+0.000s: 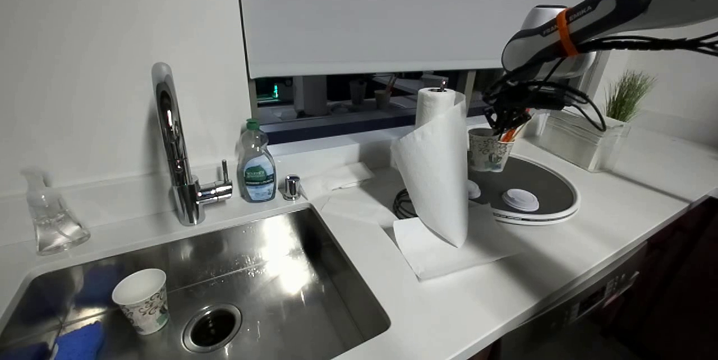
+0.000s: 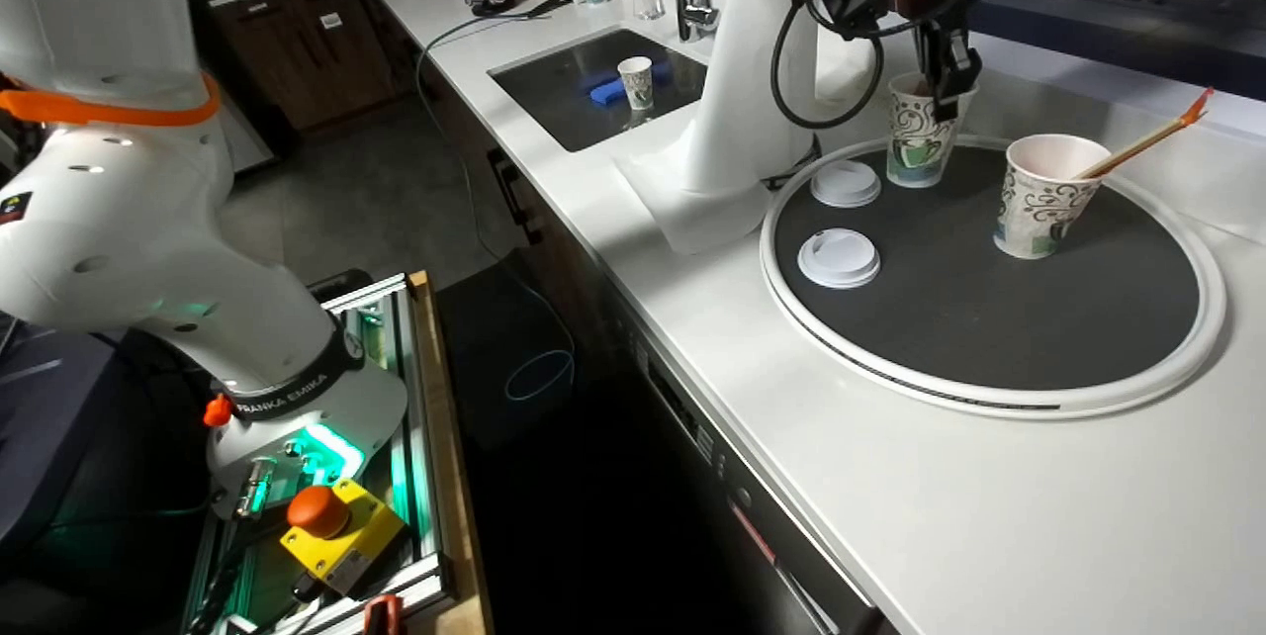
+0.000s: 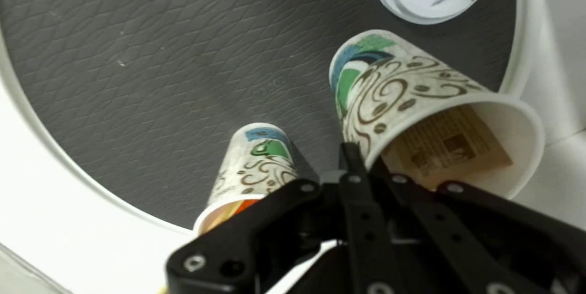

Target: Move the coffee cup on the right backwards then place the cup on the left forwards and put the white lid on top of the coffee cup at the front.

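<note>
My gripper (image 2: 951,86) is shut on the wall of a patterned paper cup (image 2: 918,136), near its rim. In the wrist view (image 3: 366,163) one finger is outside the cup (image 3: 407,83) and the other is inside its mouth. A brown packet lies in this cup. Whether its base touches the plate is unclear. A second patterned cup (image 2: 1043,205) with sticks stands apart on the dark round plate (image 2: 989,338); it also shows in the wrist view (image 3: 261,161). Two white lids lie on the plate, a nearer lid (image 2: 839,257) and a farther lid (image 2: 846,183).
A paper towel roll (image 1: 435,164) stands beside the plate and partly hides it in an exterior view. A sink (image 1: 336,270) holds another paper cup (image 1: 143,301) and a blue sponge (image 1: 81,340). A soap bottle (image 1: 258,172) and planter (image 1: 583,135) stand along the back.
</note>
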You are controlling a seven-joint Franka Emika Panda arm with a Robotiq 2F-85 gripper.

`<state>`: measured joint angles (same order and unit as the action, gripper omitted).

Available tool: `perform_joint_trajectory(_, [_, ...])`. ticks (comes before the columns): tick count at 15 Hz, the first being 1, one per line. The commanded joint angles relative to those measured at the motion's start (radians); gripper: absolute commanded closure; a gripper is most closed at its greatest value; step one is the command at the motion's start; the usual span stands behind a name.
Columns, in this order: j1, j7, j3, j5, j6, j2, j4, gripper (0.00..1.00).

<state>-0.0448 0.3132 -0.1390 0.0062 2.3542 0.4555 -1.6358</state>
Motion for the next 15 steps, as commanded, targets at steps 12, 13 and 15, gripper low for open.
perform_joint_trajectory(12, [-0.034,0.691,-0.213,-0.357,0.108,-0.334,-0.536,0.99])
perform_joint_trajectory(13, [-0.043,0.733,-0.220,-0.400,0.104,-0.343,-0.533,0.99])
perform_joint_trajectory(15, [-0.062,0.801,-0.225,-0.480,0.095,-0.349,-0.503,0.99])
